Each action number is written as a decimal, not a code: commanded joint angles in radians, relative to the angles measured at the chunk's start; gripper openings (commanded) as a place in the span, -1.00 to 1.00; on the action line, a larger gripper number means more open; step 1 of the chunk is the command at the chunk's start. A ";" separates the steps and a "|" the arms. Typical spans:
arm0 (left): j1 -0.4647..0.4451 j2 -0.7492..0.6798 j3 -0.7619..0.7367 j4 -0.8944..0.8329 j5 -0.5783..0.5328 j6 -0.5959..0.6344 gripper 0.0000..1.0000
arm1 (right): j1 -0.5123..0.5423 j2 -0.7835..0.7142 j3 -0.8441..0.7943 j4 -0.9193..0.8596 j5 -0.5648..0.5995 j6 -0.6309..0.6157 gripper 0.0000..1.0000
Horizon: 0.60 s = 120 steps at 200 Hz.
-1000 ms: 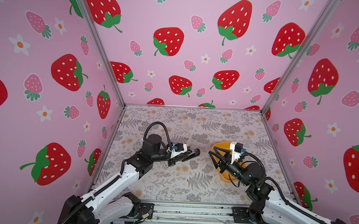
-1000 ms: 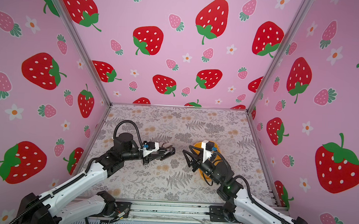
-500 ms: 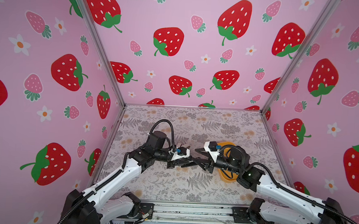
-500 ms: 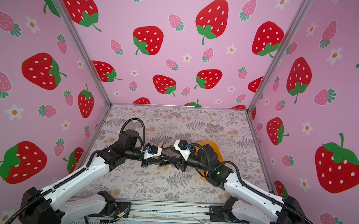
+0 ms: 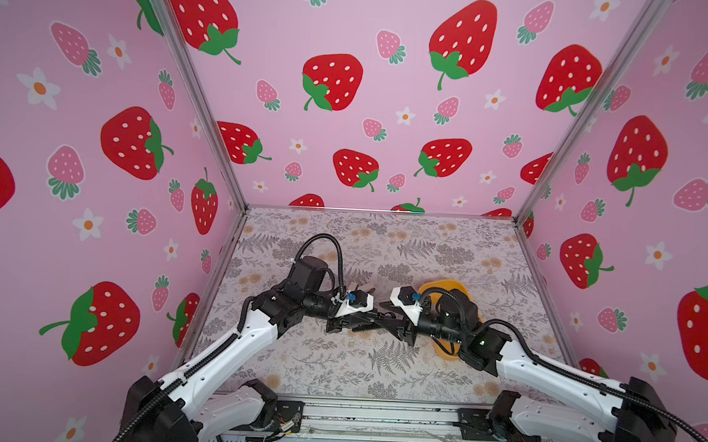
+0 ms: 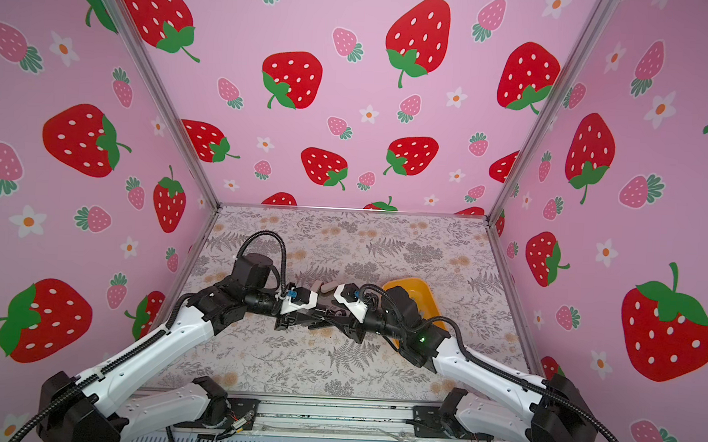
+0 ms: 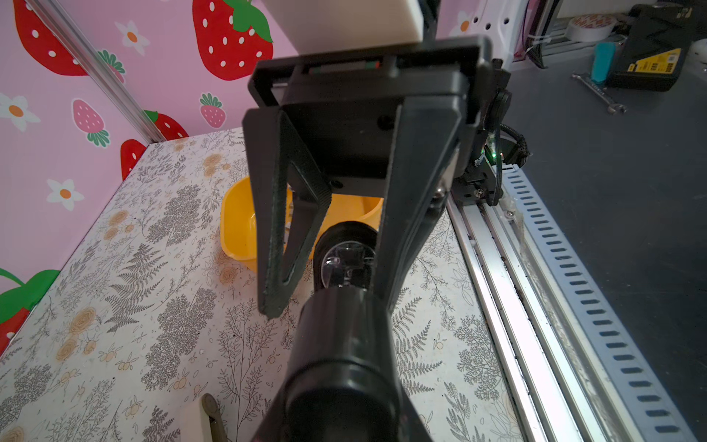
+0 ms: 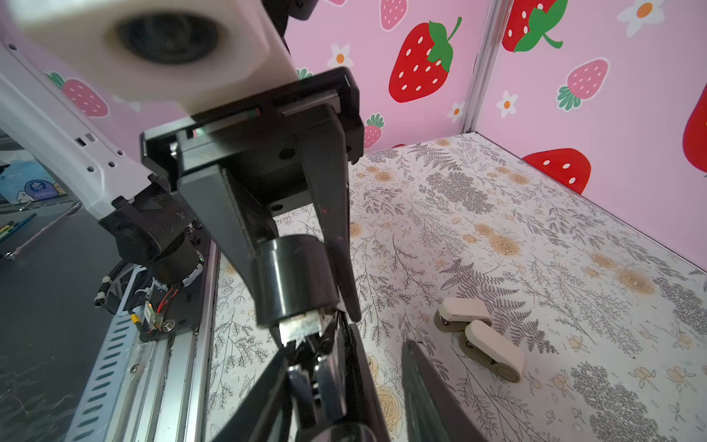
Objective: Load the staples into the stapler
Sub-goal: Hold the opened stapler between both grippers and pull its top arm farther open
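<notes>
The right claw (image 7: 329, 294) is seen partly open astride the black cylinder (image 8: 290, 279) clamped in the left claw (image 8: 313, 321), two whitish staplers (image 8: 493, 346) being laid just beyond both, judged nearer the left; staples cannot be made out.

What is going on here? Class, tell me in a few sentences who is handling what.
Over the flowered table the left tool and right tool meet tip to tip. The left is shut on a black cylinder; the right straddles a dark round piece, grip unclear. A silvery bit shows at the cylinder's tip, possibly staples. Two whitish staplers lie untouched on the table, and a yellow bin stands on its right side.
</notes>
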<state>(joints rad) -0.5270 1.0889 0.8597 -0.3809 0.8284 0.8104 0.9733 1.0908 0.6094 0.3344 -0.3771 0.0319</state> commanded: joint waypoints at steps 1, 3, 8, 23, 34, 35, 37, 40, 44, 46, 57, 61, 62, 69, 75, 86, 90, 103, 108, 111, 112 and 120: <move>-0.006 -0.050 0.071 -0.007 0.113 0.023 -1.00 | -0.008 0.018 -0.045 0.024 0.026 -0.024 -0.16; -0.006 -0.052 0.071 -0.007 0.112 0.023 -1.00 | -0.008 0.017 -0.047 0.027 0.025 -0.024 -0.16; -0.006 -0.056 0.070 -0.004 0.113 0.018 -1.00 | -0.008 0.019 -0.054 0.034 0.021 -0.020 -0.18; -0.007 -0.067 0.074 -0.001 0.117 0.007 -1.00 | -0.008 0.021 -0.077 0.057 0.020 -0.009 -0.22; -0.005 -0.075 0.074 0.006 0.126 0.002 -1.00 | -0.008 0.025 -0.095 0.075 0.022 -0.001 -0.23; -0.005 -0.076 0.074 0.007 0.126 0.001 -1.00 | -0.008 0.025 -0.096 0.077 0.023 -0.001 -0.24; -0.005 -0.078 0.072 0.010 0.128 0.001 -1.00 | -0.008 0.027 -0.099 0.080 0.022 0.000 -0.25; -0.005 -0.080 0.071 0.012 0.129 0.001 -1.00 | -0.008 0.028 -0.104 0.085 0.022 0.002 -0.26; -0.005 -0.082 0.070 0.014 0.132 0.001 -1.00 | -0.008 0.031 -0.110 0.091 0.022 0.004 -0.28; -0.005 -0.083 0.069 0.016 0.134 0.001 -1.00 | -0.007 0.031 -0.113 0.094 0.022 0.006 -0.27; -0.006 -0.086 0.068 0.021 0.134 0.000 -1.00 | -0.008 0.039 -0.121 0.104 0.023 0.012 -0.28; -0.005 -0.086 0.070 0.019 0.134 0.000 -1.00 | -0.007 0.041 -0.121 0.105 0.020 0.015 -0.28; -0.005 -0.086 0.070 0.019 0.134 -0.001 -1.00 | -0.007 0.042 -0.121 0.106 0.019 0.015 -0.28; -0.007 -0.086 0.071 0.017 0.131 0.000 -1.00 | -0.008 0.047 -0.121 0.105 0.008 0.015 -0.28; -0.005 -0.087 0.073 0.019 0.128 -0.003 -1.00 | -0.008 0.052 -0.119 0.106 -0.006 0.014 -0.27; -0.005 -0.086 0.072 0.020 0.128 -0.004 -1.00 | -0.007 0.061 -0.113 0.106 -0.035 0.015 -0.26; -0.005 -0.086 0.073 0.020 0.129 -0.004 -1.00 | -0.008 0.065 -0.111 0.107 -0.049 0.016 -0.27; -0.007 -0.083 0.076 0.020 0.128 -0.008 -1.00 | -0.008 0.081 -0.100 0.110 -0.091 0.019 -0.26; -0.005 -0.081 0.078 0.016 0.127 -0.008 -1.00 | -0.008 0.089 -0.095 0.112 -0.103 0.021 -0.26; -0.006 -0.080 0.080 0.015 0.128 -0.008 -1.00 | -0.008 0.094 -0.093 0.113 -0.108 0.023 -0.26; -0.006 -0.080 0.080 0.015 0.127 -0.008 -1.00 | -0.007 0.095 -0.092 0.114 -0.110 0.023 -0.26; -0.005 -0.079 0.083 0.011 0.130 -0.006 -1.00 | -0.006 0.108 -0.085 0.119 -0.120 0.028 -0.26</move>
<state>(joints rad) -0.5262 1.0344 0.8612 -0.4248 0.8341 0.8070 0.9703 1.1553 0.5114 0.4755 -0.4461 0.0631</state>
